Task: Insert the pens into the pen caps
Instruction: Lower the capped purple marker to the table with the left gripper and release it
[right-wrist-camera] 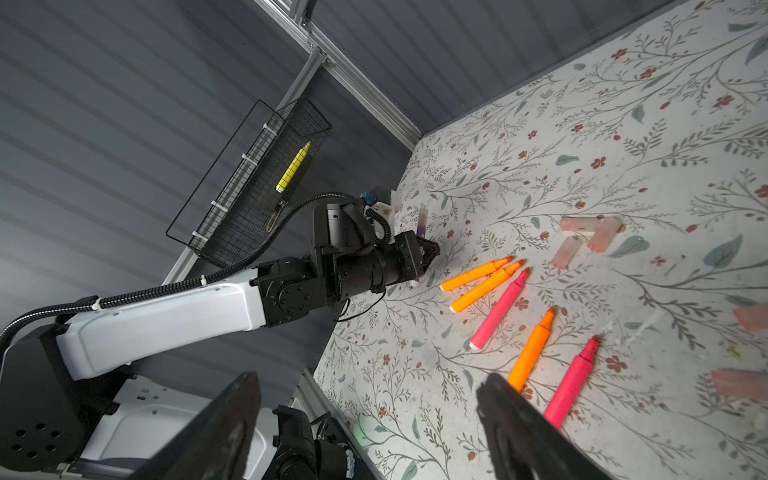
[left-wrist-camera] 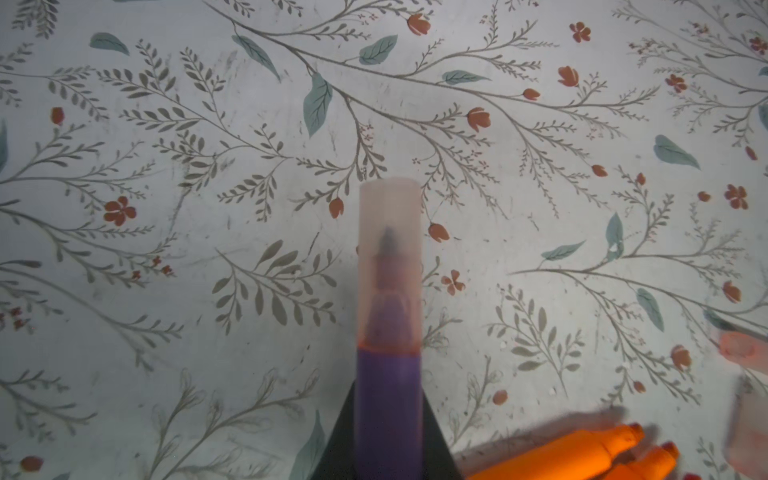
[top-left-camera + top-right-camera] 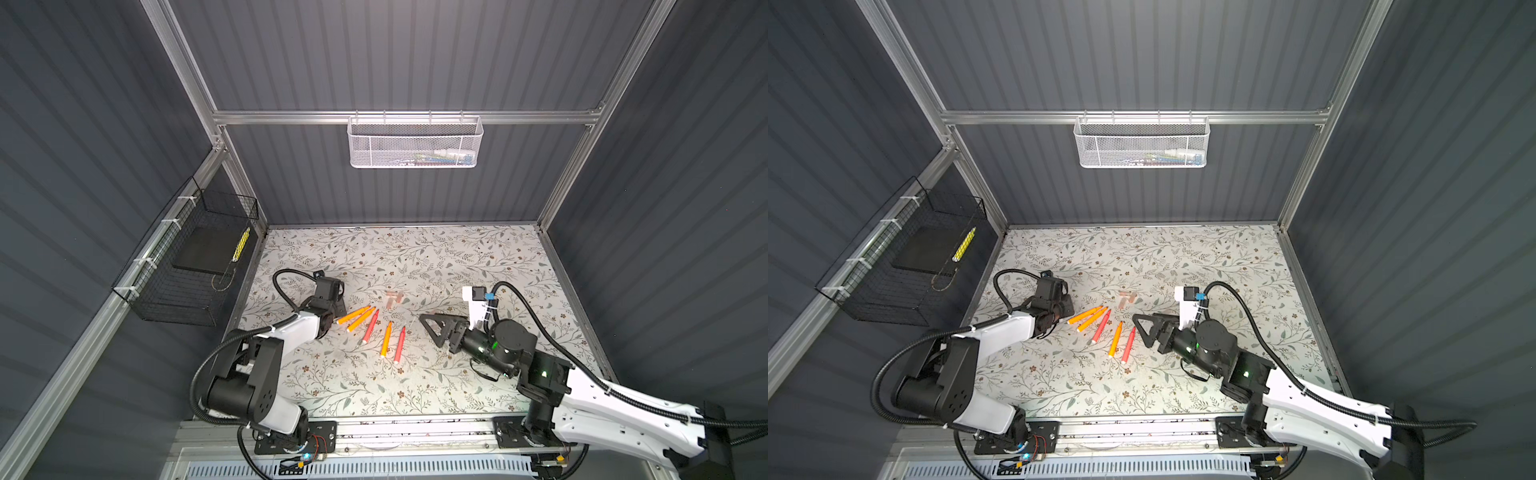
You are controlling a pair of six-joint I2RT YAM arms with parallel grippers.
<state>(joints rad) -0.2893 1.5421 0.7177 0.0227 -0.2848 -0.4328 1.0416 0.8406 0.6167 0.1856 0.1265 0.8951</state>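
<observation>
Pen, purple, capped, pinched by left gripper — right gripper spread.

2 top views: high over front edge, looking down and back across whole floral tabletop; near-identical framing, slight sideways offset.
Left wrist view: very close, facing down onto tabletop, purple pen at centre.
Right wrist view: low, oblique, facing across tabletop toward left arm. Shares loose pens with both top views.

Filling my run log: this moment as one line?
left gripper: shut on purple pen, pen cap fitted | right gripper: open, empty | floral table: five uncapped pens, loose pen caps
</observation>
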